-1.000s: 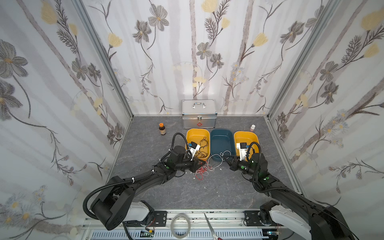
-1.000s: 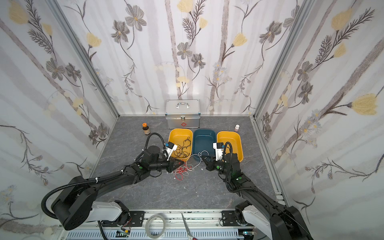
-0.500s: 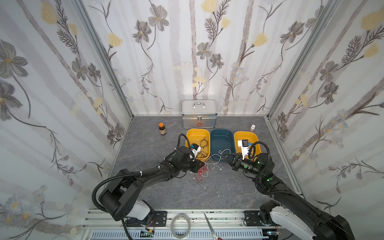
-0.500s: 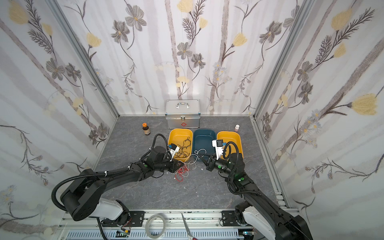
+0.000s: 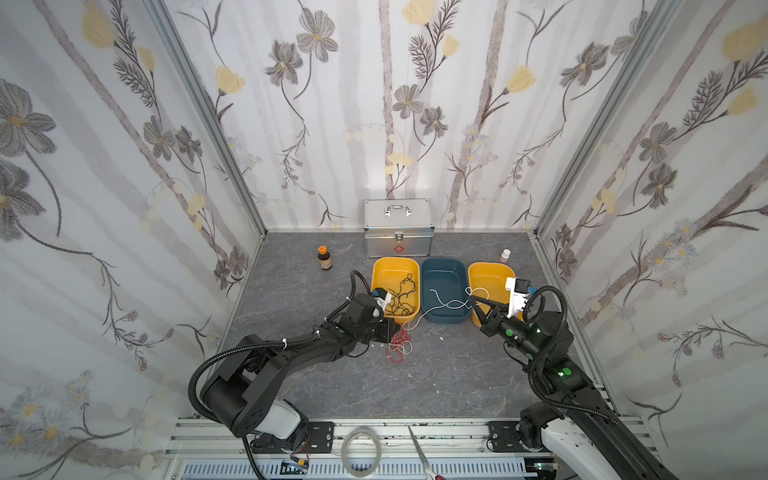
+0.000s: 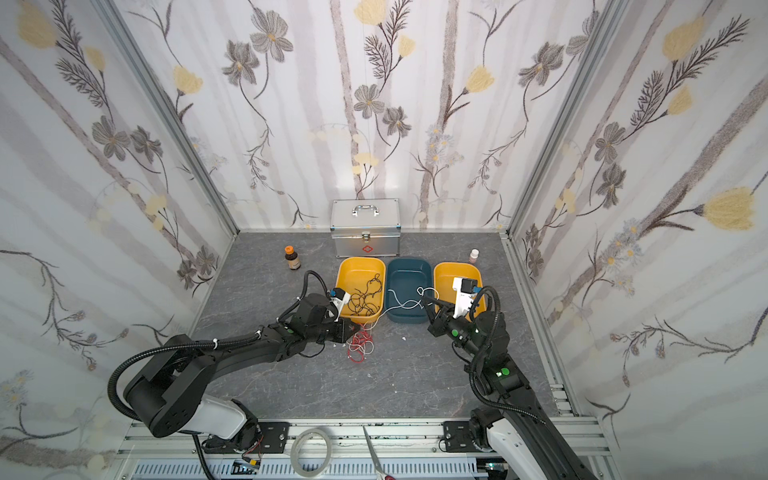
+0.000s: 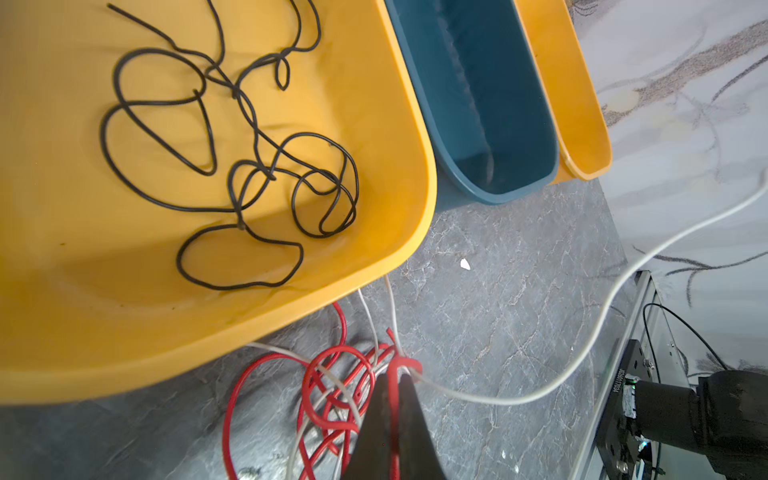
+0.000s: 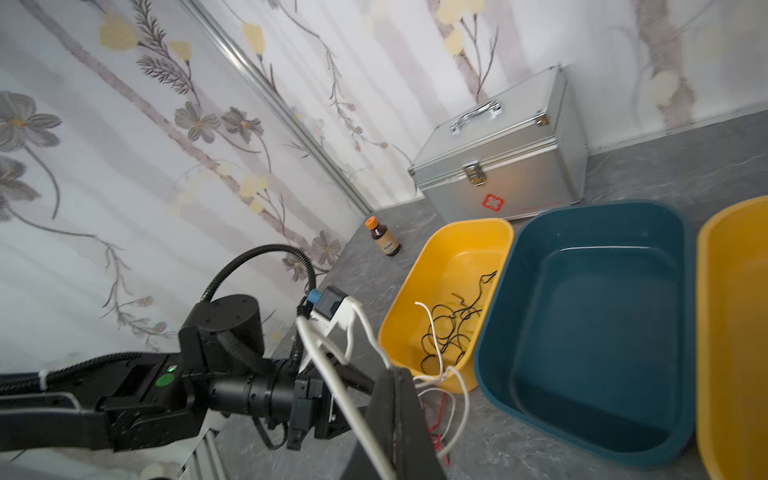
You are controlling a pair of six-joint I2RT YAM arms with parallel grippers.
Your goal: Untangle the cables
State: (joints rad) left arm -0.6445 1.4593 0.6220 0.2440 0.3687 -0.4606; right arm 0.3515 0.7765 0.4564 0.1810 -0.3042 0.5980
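Note:
The black cable [image 5: 401, 297] [image 7: 232, 166] lies coiled in the left yellow bin [image 5: 395, 266]. A red cable [image 5: 397, 347] [image 7: 328, 395] sits bunched on the floor just in front of that bin, with loops of the white cable threaded through it. My left gripper [image 5: 392, 328] [image 7: 397, 374] is shut on a red strand at the edge of the bunch. From there the white cable [image 5: 451, 306] [image 7: 505, 402] [image 8: 345, 399] rises over the blue bin [image 5: 442, 266] to my right gripper [image 5: 471, 297] [image 8: 395, 374], which is shut on it above the bin's right side.
A second yellow bin [image 5: 486, 270] stands right of the blue one. A silver metal case [image 5: 398, 228] is behind the bins, with a brown bottle [image 5: 324, 258] at back left and a small white bottle [image 5: 505, 256] at back right. A tape ring [image 5: 360, 451] and scissors [image 5: 419, 453] lie on the front rail.
My right gripper has moved up and to the right with the white cable, drawing it out over the blue bin. The left gripper has moved down and keeps its hold on the red cable.

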